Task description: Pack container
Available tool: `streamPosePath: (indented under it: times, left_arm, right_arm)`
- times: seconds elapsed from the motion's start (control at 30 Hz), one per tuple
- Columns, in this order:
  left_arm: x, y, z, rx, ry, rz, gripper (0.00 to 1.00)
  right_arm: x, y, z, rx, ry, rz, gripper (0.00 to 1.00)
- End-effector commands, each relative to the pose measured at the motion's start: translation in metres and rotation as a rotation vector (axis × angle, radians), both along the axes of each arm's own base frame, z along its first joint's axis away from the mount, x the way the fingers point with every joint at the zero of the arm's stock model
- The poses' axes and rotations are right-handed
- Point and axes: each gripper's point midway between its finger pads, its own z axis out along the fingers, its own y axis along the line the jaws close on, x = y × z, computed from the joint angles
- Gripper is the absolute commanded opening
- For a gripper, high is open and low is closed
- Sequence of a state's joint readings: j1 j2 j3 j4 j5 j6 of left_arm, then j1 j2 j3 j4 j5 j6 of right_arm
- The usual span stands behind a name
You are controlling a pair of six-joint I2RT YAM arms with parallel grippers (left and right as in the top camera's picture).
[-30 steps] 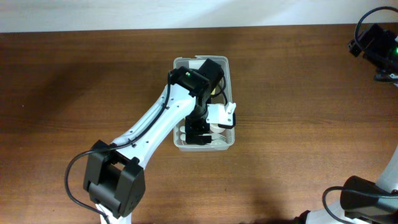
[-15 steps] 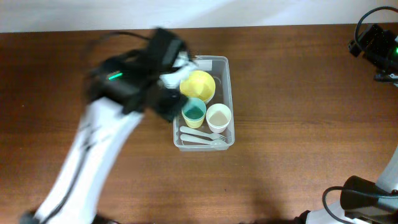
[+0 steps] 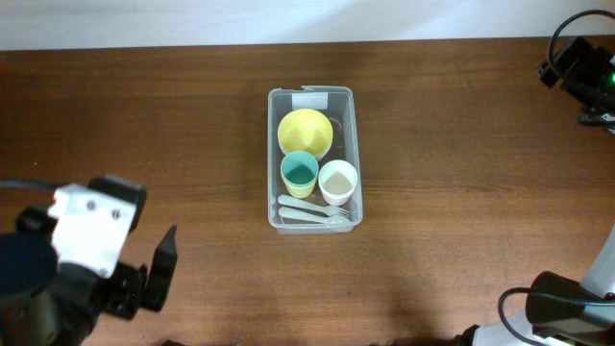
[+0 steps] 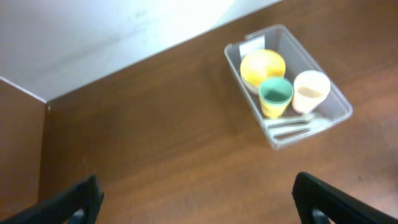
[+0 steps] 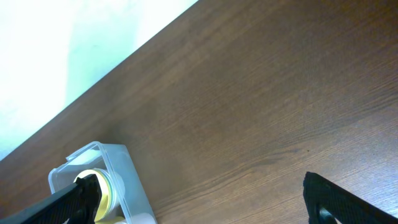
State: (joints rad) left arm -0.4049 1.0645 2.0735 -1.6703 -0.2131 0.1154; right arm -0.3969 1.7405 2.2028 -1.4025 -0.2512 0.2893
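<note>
The clear container stands at the table's middle, its white label at the far short end. It holds a yellow bowl, a teal cup, a cream cup and white utensils. My left arm is at the near left, far from the container. My left gripper is open and empty above bare table; its view shows the container at the upper right. My right gripper is open and empty, with the container at its lower left.
The brown wooden table ends at a white wall along the far edge. My right arm sits at the far right corner. A black arm base and cables are at the near right.
My left arm has pulled out of the container and swung back to the near left. The bowl, cups and utensils inside are now uncovered. The right arm has not moved.
</note>
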Motion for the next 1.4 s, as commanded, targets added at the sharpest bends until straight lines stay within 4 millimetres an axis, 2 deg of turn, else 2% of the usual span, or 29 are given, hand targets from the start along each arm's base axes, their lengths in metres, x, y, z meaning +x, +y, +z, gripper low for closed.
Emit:
streamPosePath:
  times: [0.0, 0.17, 0.33, 0.47, 0.53, 0.67, 0.87, 1.03, 1.37]
  left_arm:
    - [-0.006, 0.001, -0.005, 0.007, 0.015, -0.013, 1.00]
    - [-0.001, 0.001, -0.029, 0.016, 0.081, 0.013, 1.00]
    - [0.040, 0.027, -0.047, -0.054, -0.057, 0.214, 1.00]
    - [0.056, 0.041, -0.088, -0.113, -0.152, 0.283, 1.00]
    - [0.058, 0.049, -0.124, -0.112, -0.190, 0.313, 1.00]
    - [0.062, 0.043, -0.179, -0.052, -0.219, 0.229, 1.00]
    - [0.068, 0.044, -0.240, -0.069, -0.289, 0.222, 1.00]
    - [0.065, 0.042, -0.275, -0.089, -0.294, 0.208, 1.00]
    - [0.061, 0.040, -0.311, -0.152, -0.303, 0.230, 1.00]
  right_arm:
    - [0.001, -0.003, -0.002, 0.002, 0.004, -0.012, 0.99]
    - [0.001, -0.003, -0.002, 0.002, 0.004, -0.012, 0.99]
    - [0.001, -0.003, -0.002, 0.002, 0.003, -0.012, 0.99]
    - [0.001, -0.003, -0.002, 0.002, 0.004, -0.011, 0.99]
    - [0.001, -0.003, -0.002, 0.002, 0.004, -0.012, 0.99]
    - [0.001, -0.003, -0.002, 0.002, 0.003, -0.012, 0.99]
    - [0.001, -0.003, -0.002, 0.002, 0.004, -0.012, 0.99]
    - [0.001, -0.003, -0.002, 0.002, 0.004, -0.012, 0.99]
    - [0.001, -0.003, -0.002, 0.002, 0.003, -0.012, 0.99]
